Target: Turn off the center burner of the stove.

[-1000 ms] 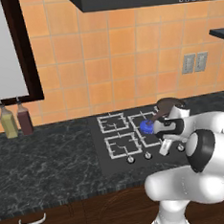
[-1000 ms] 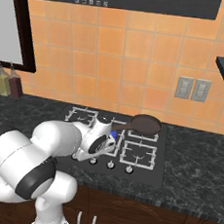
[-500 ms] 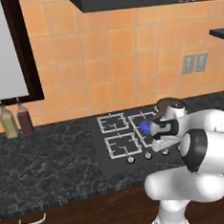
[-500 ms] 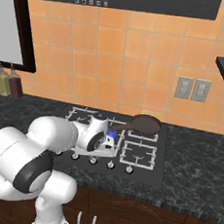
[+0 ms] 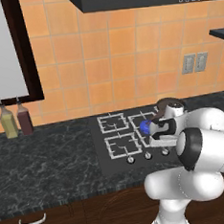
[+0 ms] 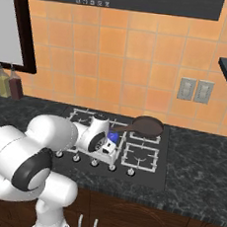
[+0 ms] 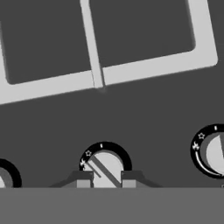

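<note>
Two fingers (image 7: 83,180) stand narrowly apart, straddling the stove's (image 7: 144,113) middle knob (image 7: 105,165); its indicator bar runs diagonally between them.

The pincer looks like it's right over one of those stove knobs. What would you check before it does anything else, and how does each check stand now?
1. Burner lit: ok. The center burner shows blue beside the arm, so the job remains to be done.
2. Pincer lined up: ok. In the hand view the pincer sits with a fingertip on each side of one knob.
3. Pincer open: ok. The knob shows in the gap between the tips.
4. Fingertips touching the knob: cannot tell.
5. Right knob for that burner: cannot tell. Other knobs sit either side along the stove.
6. Frying pan out of the way: ok. It rests on a rear grate, beyond the arm.
</note>
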You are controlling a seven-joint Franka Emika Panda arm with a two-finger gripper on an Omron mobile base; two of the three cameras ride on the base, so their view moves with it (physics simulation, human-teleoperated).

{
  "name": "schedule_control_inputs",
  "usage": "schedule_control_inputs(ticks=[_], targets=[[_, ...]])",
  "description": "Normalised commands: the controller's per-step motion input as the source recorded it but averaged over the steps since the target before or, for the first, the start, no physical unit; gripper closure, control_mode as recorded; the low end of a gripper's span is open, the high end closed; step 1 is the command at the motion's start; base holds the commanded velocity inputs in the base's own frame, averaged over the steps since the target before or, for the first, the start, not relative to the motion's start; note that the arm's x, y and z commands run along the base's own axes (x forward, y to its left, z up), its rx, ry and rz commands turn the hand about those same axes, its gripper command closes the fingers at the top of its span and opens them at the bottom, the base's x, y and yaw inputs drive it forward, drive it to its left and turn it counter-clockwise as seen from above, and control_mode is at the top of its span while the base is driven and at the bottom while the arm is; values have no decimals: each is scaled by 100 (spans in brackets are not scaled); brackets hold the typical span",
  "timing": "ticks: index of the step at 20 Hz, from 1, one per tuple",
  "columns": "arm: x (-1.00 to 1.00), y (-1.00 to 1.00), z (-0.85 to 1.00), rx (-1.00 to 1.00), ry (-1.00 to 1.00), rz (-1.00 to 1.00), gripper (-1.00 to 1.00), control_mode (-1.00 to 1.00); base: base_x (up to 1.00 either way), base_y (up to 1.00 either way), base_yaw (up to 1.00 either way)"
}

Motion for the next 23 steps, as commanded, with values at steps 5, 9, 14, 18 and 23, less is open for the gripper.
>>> schedule_control_inputs(ticks=[5, 9, 14, 18, 23], targets=[[-36, 15, -42, 0, 1, -46, 100, -100, 0, 0, 0], [-31, 12, -38, 0, 3, -46, 100, -100, 0, 0, 0], [-27, 4, -36, 1, 5, -45, 100, -100, 0, 0, 0], [-21, 7, -35, 0, 1, -35, 100, -100, 0, 0, 0], [-23, 1, -16, 0, 0, -9, 100, -100, 0, 0, 0]])
